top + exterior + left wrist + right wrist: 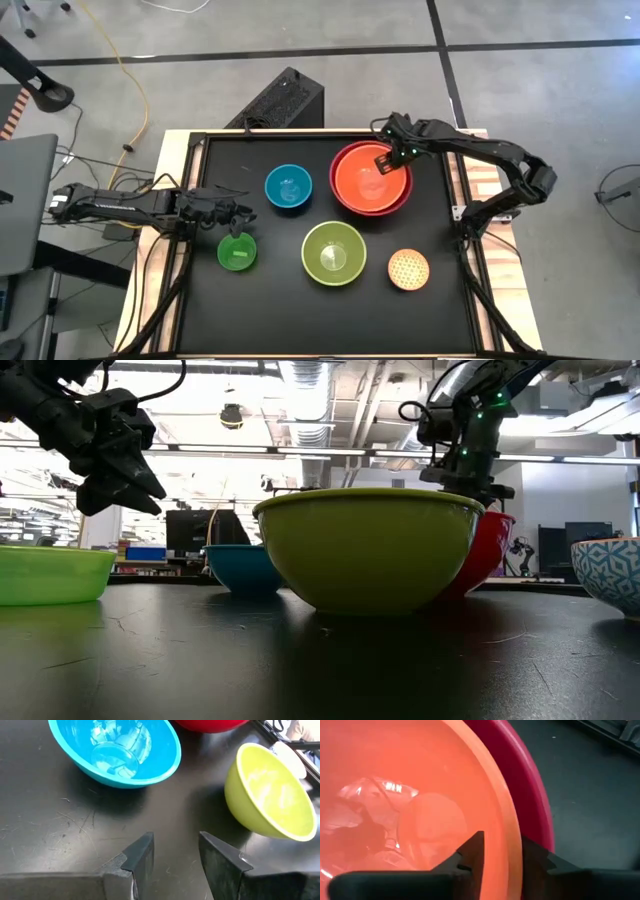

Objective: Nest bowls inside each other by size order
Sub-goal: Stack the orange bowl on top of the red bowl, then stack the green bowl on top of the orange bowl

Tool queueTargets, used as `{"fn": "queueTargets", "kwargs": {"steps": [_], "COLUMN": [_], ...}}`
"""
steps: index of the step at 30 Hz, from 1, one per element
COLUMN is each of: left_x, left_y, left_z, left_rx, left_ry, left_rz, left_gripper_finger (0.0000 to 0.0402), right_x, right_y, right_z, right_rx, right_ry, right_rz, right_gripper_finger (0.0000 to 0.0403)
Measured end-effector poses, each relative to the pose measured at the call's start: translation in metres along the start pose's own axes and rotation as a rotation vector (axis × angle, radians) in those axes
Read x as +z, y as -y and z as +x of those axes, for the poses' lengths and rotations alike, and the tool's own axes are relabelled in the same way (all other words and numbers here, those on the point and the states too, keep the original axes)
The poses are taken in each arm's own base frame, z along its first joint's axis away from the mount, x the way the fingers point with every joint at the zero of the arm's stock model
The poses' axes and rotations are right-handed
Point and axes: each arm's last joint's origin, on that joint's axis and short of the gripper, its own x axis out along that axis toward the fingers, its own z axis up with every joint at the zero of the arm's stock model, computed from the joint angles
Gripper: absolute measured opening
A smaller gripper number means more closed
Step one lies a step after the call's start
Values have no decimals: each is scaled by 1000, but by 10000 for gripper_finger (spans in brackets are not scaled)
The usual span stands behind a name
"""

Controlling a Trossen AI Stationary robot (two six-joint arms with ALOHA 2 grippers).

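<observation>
right gripper (501, 851) fingers straddle orange bowl (395, 795) rim.

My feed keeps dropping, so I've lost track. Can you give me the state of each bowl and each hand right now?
Red bowl: upright, holding the orange bowl.
Orange bowl: nested in the red one.
Lime bowl: upright, alone.
Blue bowl: upright, alone.
Small green bowl: upright, alone.
Dotted bowl: upright, alone.
Right hand: straddling the orange bowl's rim, grip unclear.
Left hand: open, empty, above the small green bowl.
</observation>
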Motion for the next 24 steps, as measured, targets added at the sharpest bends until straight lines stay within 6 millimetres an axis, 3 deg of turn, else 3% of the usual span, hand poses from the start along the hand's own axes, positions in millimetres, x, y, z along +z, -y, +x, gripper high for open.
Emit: {"fn": "queueTargets", "kwargs": {"steps": [6,17,20,24], "left_x": [0,0,0,0], "left_y": [0,0,0,0], "left_z": [0,0,0,0], "left_rx": [-4,-4,-10,-10], "left_ry": [-3,-3,-8,-8], "left_rz": [16,22,21,22], "left_gripper_finger": [144,144,144,144], "right_x": [-4,4,3,-7], "right_y": [3,3,-12,-50], "right_z": [-11,-47,-55,-66], "right_rx": [-6,-3,90,268], "right_ry": [-14,66,78,107], "right_rz": [-9,8,-24,-109], "right_gripper_finger": [163,155,152,147]}}
